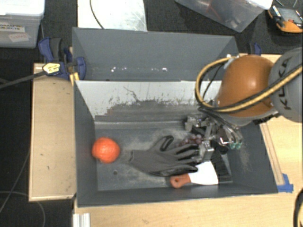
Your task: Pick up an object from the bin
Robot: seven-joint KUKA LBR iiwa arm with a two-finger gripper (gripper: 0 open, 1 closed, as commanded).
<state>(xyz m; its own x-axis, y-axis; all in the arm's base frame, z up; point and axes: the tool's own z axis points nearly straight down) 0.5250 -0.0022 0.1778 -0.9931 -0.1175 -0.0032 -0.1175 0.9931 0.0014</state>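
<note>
We recorded the gripper (207, 144) low in the grey metal bin (156, 56), directly over the splayed end of a dark grey fabric glove (156, 160). We could not tell whether it was released or clenched, and nothing was seen in its grasp.

The glove lay flat on the floor. Its body stretched away from the gripper toward the view's left, so its long axis ran roughly left to right, with the splayed end apparently pointing at the gripper.

A white flat scraper with a reddish-brown handle (206, 175) lay just beside the gripper on the near side, touching the glove's edge. A round orange ball (105, 150) sat well apart, beyond the glove's far end.

We judged the step to be the grasp:
1. Descend vertically.
2. Close across the glove's axis, gathering a fold of fabric.
3. Keep clear of the scraper.
</note>
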